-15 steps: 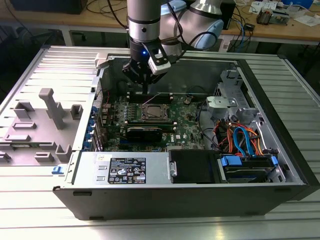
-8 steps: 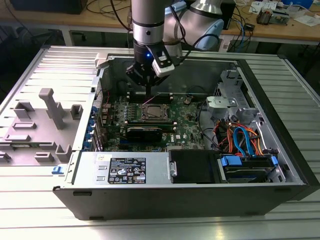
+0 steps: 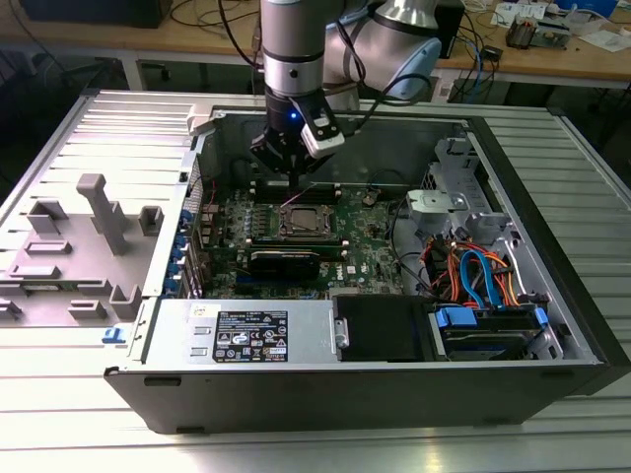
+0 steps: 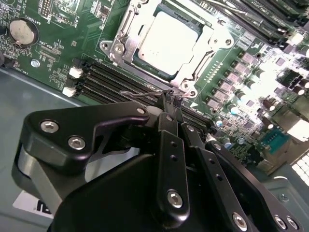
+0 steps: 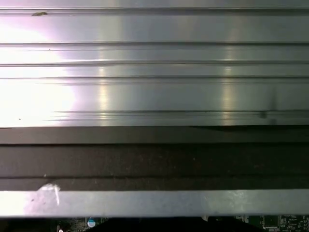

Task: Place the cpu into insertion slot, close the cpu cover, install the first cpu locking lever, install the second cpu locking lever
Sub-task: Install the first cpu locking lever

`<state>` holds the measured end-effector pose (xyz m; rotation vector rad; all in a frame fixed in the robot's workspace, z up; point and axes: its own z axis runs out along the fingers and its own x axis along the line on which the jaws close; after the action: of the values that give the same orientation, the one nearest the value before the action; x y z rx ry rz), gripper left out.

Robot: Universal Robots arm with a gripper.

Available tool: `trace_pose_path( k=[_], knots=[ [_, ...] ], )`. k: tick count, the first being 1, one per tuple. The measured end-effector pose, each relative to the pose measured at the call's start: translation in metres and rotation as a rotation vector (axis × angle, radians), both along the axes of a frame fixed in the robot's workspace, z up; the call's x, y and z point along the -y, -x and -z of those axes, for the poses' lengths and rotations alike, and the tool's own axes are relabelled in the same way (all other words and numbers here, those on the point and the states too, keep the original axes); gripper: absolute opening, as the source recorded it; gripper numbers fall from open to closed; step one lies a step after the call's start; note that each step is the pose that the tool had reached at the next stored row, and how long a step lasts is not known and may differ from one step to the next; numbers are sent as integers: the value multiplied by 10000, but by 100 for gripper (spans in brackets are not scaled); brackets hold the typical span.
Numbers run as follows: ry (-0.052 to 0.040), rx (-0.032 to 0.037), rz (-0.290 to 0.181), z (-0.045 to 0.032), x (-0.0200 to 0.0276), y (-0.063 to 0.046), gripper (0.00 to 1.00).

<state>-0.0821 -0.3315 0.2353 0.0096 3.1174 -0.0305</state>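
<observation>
The chip (image 4: 166, 41) sits in the socket (image 4: 113, 48) under its closed metal cover (image 4: 205, 36). Just beside the socket, the gripper (image 4: 170, 99) has its fingers drawn together, tips at a thin wire lever (image 4: 140, 93)

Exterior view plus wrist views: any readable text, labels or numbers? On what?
White label on the power supply box: print too small to read.
Circuit board markings by the coin cell: too blurred to read.
Nothing legible to quote.
</observation>
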Motion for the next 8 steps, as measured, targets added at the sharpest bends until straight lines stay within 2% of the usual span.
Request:
trace_pose_path(
  k=[8],
  knots=[
    [18, 0, 2, 46, -36, -48, 11]
  ],
)
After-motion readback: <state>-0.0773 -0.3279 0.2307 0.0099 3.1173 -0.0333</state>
